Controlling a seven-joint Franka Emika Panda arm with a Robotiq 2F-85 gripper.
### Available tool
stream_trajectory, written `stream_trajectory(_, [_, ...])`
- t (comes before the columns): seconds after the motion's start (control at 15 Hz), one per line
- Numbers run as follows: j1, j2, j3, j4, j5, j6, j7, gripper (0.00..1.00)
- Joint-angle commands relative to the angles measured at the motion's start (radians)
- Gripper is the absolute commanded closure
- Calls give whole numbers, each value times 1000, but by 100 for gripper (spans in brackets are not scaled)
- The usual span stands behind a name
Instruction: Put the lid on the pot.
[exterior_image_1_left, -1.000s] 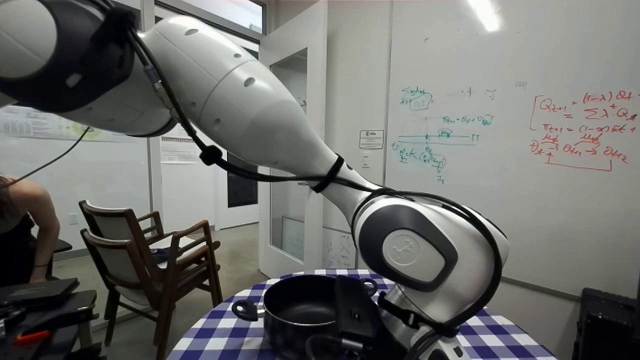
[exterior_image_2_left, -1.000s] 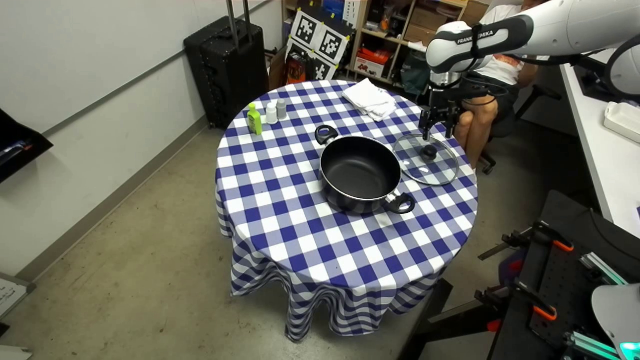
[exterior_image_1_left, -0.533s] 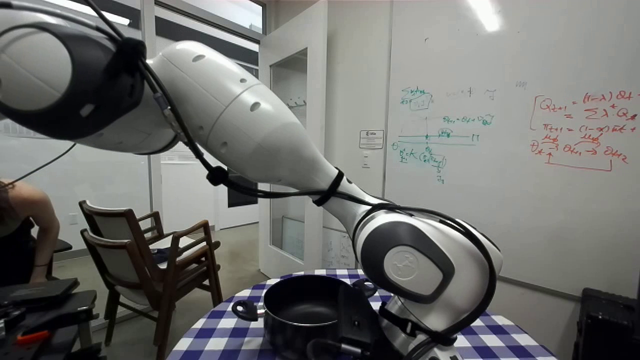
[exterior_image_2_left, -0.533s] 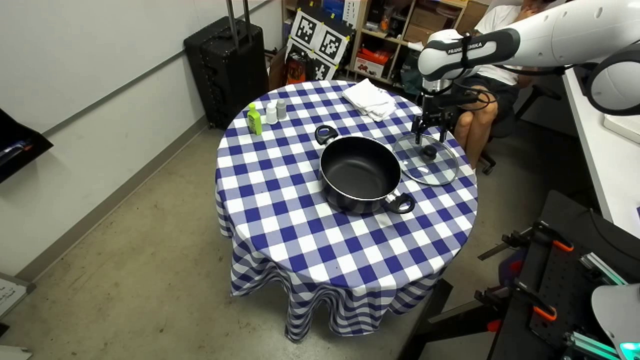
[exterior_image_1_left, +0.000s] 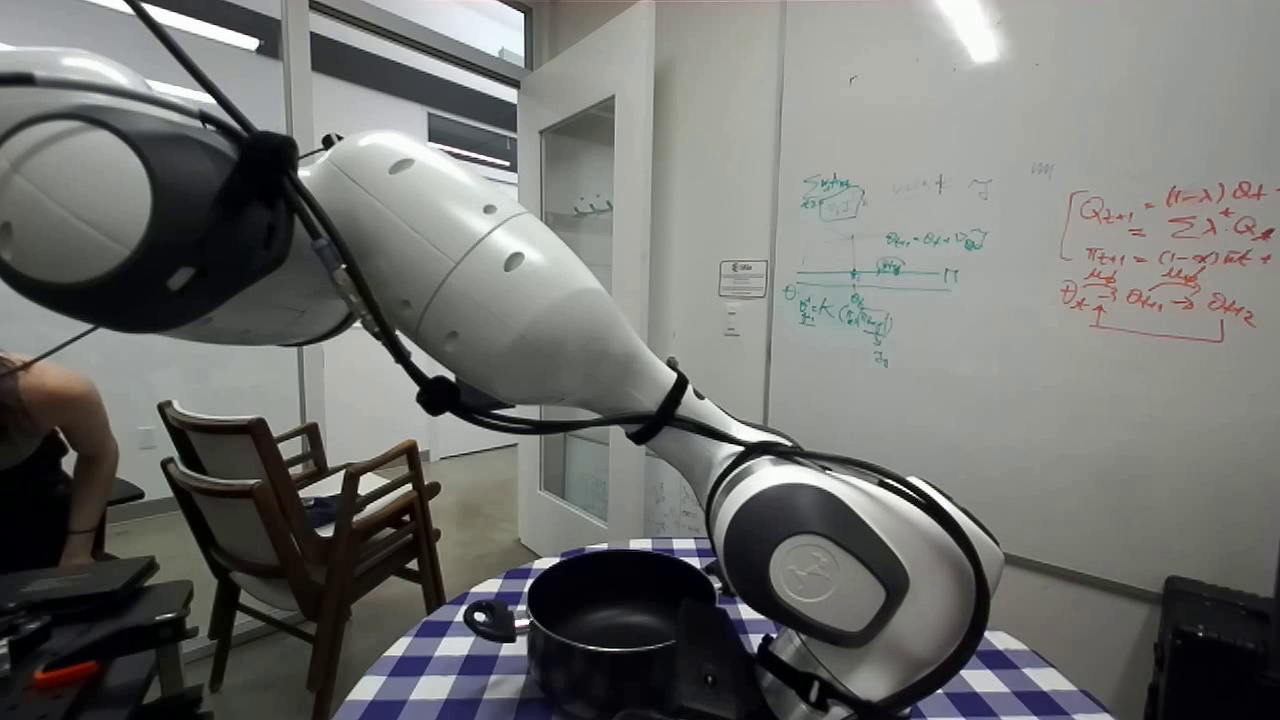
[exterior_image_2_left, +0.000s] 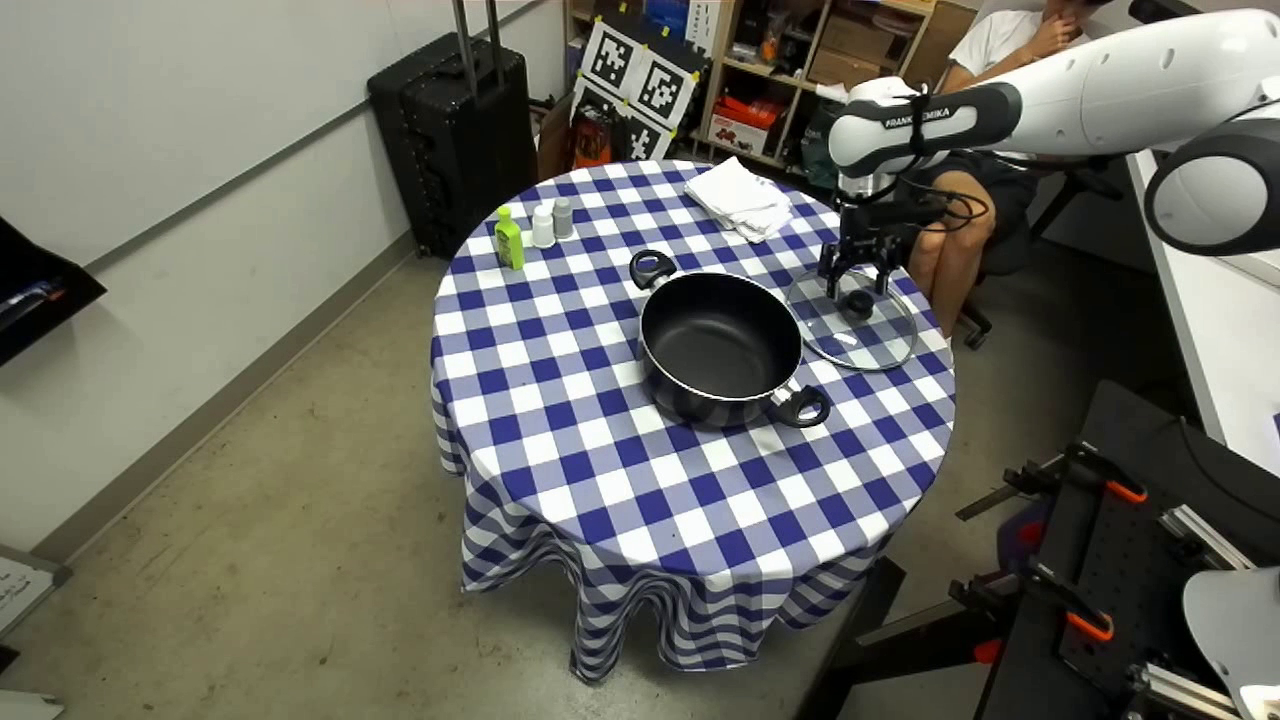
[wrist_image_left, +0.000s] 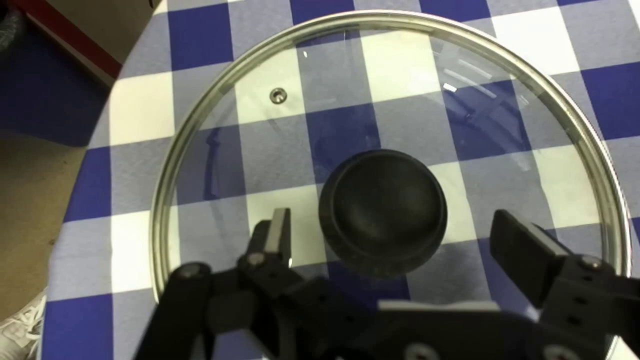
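the round clear-glass lid (exterior_image_2_left: 858, 330), metal-rimmed with a smooth black knob (wrist_image_left: 384, 207), lies on the checked-cloth counter (exterior_image_2_left: 640, 510), the squat black pot (exterior_image_2_left: 720, 345) beside it, while the tool (wrist_image_left: 392, 222), fingers (wrist_image_left: 280, 230) spread apart, hangs over it, lower than half a second ago.

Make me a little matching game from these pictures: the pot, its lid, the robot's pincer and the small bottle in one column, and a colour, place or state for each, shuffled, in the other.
Column one:
1. pot
2. lid
3. pincer
4. bottle

Column two:
A. see-through, lying beside the pot
B. bright green, standing upright
C. black, round and uncovered
D. spread open, gripping nothing

Right pairs: 1-C, 2-A, 3-D, 4-B.
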Motion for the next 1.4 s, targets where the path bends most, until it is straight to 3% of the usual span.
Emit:
stream_trajectory(0.0, [1,38,-9,74,-9,-71,16,0])
stream_trajectory(0.47, [7,20,1,47,-7,-102,2,0])
stream_trajectory(0.6, [7,21,5,49,-6,-109,1,26])
stream_trajectory(1.0, [9,25,-1,56,-14,-117,3,72])
stream_trajectory(1.33, [10,20,-2,48,-16,-117,-1,76])
